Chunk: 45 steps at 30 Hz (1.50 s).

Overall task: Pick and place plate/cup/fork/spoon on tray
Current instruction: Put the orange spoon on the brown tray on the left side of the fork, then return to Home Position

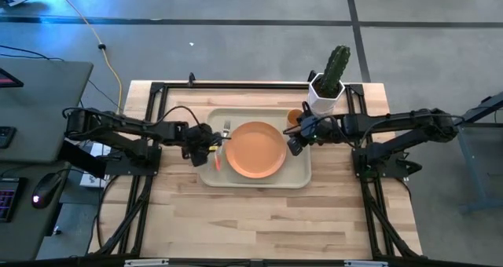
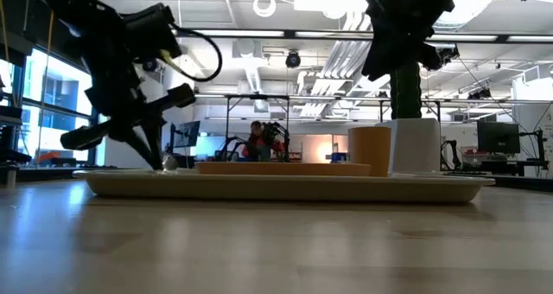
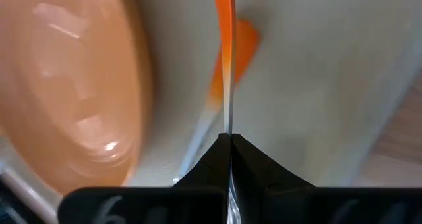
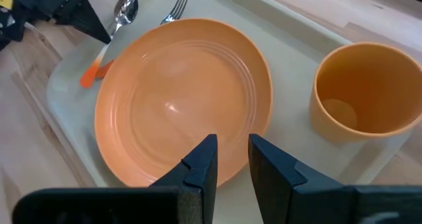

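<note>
Wooden tabletop (image 1: pixel 259 212) carries the tray (image 1: pixel 299 175); left gripper (image 3: pixel 229 141), fingers pinching the spoon (image 4: pixel 117 23), could drop it askew onto the fork (image 4: pixel 173 8); right gripper (image 4: pixel 232 159) waits, fingers narrowly apart.

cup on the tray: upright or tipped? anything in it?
Upright and empty. The cup stands on its base at the tray's corner beside the plate, mouth up; the right wrist view shows its bare bottom.

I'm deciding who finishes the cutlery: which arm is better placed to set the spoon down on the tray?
Left. Its hand is shut on the spoon over the tray's left end, beside the plate. The right hand hangs open and empty at the other end near the cup.
</note>
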Motion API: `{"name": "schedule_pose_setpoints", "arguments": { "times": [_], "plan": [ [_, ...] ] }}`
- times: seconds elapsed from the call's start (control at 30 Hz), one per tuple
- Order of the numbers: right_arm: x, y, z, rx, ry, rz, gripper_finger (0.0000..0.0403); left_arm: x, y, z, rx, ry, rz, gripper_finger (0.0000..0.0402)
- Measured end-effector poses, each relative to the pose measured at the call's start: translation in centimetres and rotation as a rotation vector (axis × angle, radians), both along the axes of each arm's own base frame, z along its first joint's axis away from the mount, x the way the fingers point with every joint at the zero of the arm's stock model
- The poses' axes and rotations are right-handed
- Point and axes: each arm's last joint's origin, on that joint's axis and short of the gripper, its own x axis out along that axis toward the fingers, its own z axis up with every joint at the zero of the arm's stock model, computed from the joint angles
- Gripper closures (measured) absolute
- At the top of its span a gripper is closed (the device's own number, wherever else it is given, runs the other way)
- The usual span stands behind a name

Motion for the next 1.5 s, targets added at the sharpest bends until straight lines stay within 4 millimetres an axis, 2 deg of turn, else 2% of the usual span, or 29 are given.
{"name": "schedule_pose_setpoints", "arguments": {
  "times": [0.33, 0.57, 0.9, 1.07, 1.2, 1.33, 1.5],
  "plan": [
    [0.0, 0.0, 0.0, 0.022, -0.02, -0.057, 0.0328, -0.1, 0.3, -0.3, 0.078, -0.017, -0.098, 0.0402],
    [0.0, 0.0, 0.1, 0.033, -0.035, -0.086, 0.0328, -0.3, 1.0, -0.4, 0.08, 0.0, -0.075, 0.0397],
    [0.3, 0.0, 0.3, 0.045, -0.067, -0.075, 0.0317, -0.5, 1.8, -0.4, 0.116, 0.011, -0.085, 0.0319],
    [0.3, 0.1, 0.2, 0.066, -0.07, -0.076, 0.0311, -0.3, 1.9, -0.2, 0.224, 0.011, -0.038, 0.0288],
    [0.2, 0.1, 0.2, 0.079, -0.067, -0.092, 0.0311, 0.4, 2.0, 0.5, 0.276, -0.054, 0.091, 0.0283],
    [0.2, 0.1, 0.2, 0.085, -0.069, -0.098, 0.0311, 1.2, 1.8, 2.0, 0.095, -0.184, 0.33, 0.0282],
    [0.3, 0.9, 0.5, 0.067, -0.102, -0.076, 0.0311, 1.4, 2.2, 4.6, -0.126, -0.401, 0.784, 0.0282]
  ]
}}
